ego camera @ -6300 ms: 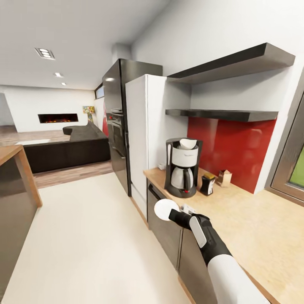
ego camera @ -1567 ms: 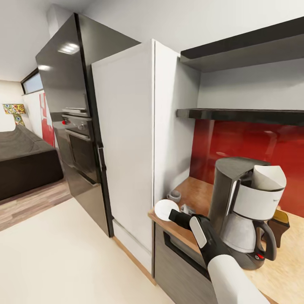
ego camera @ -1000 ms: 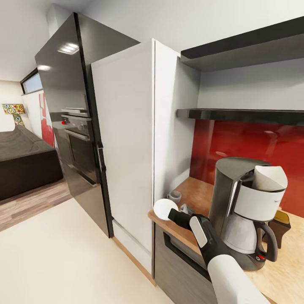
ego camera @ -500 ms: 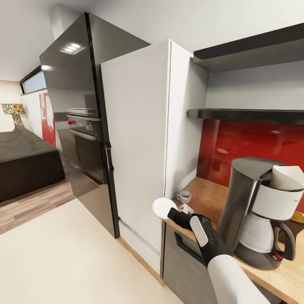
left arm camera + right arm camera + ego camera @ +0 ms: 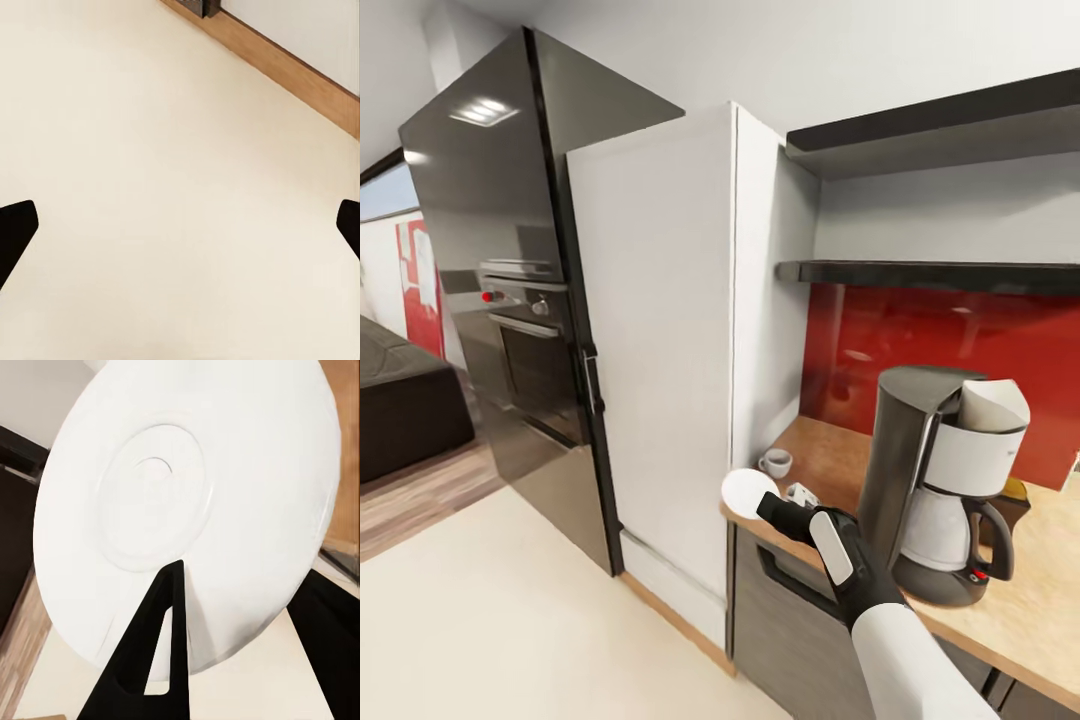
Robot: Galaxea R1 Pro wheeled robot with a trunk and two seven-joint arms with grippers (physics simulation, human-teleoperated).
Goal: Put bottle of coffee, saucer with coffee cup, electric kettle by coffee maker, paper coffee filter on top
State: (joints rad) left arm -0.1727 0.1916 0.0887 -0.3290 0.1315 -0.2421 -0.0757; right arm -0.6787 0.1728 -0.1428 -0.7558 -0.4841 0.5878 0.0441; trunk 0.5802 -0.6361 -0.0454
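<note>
Our right gripper is clamped on the rim of the white saucer, held at the countertop corner beside the tall white cabinet. The coffee cup sits just behind it, and the coffee maker, paper filter on top, stands nearby. Our left gripper hangs wide open above the cream floor.

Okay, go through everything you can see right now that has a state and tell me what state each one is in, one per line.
saucer: held in the right gripper, off the counter
left gripper: open, empty, over bare floor
coffee maker: upright on the countertop
paper filter: seated on top of the coffee maker
coffee cup: upright on the countertop, not yet on the saucer
oven: door closed
</note>
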